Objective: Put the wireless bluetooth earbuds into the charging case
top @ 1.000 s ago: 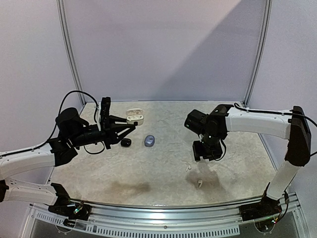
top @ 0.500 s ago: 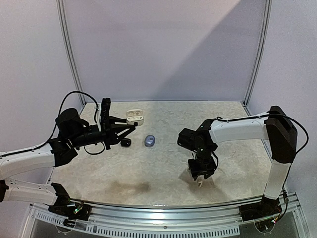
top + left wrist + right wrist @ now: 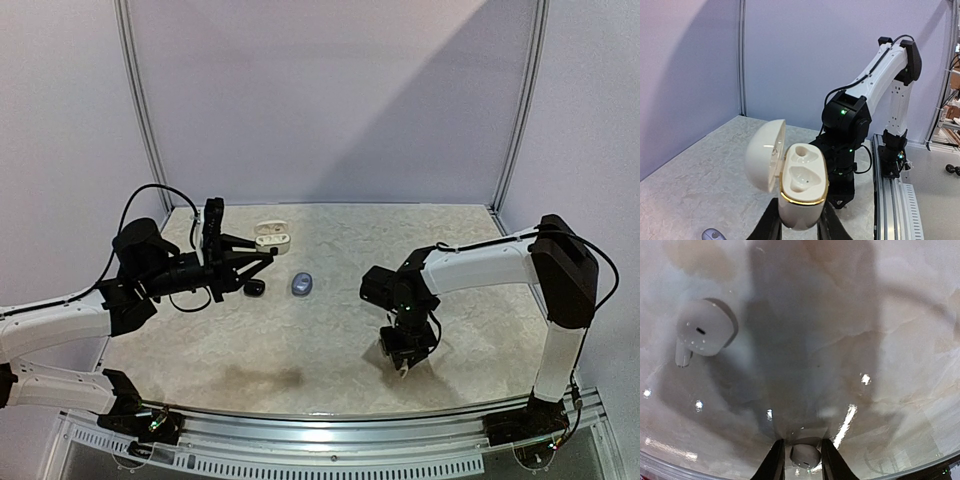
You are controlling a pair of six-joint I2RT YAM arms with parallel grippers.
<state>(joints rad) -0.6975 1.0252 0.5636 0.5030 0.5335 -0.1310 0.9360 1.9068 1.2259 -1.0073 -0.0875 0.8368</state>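
Observation:
My left gripper (image 3: 262,250) is shut on an open white charging case (image 3: 272,238) and holds it up above the table. In the left wrist view the case (image 3: 801,192) stands upright between my fingers (image 3: 768,226), its lid swung open to the left and both sockets empty. My right gripper (image 3: 404,357) is down at the table near the front. In the right wrist view a small white earbud (image 3: 805,455) sits between its fingers (image 3: 777,460), which close on it. A second white earbud (image 3: 704,331) lies loose on the table farther out.
A blue-grey pebble-shaped case (image 3: 303,284) and a small black case (image 3: 254,287) lie on the marble table (image 3: 300,340) between the arms. The right arm (image 3: 845,125) fills the view behind the held case. A metal rail (image 3: 330,415) runs along the front edge.
My right arm swung down and in from mid-table to the front, and its gripper settled onto an earbud on the table. The left arm with the case has held still.

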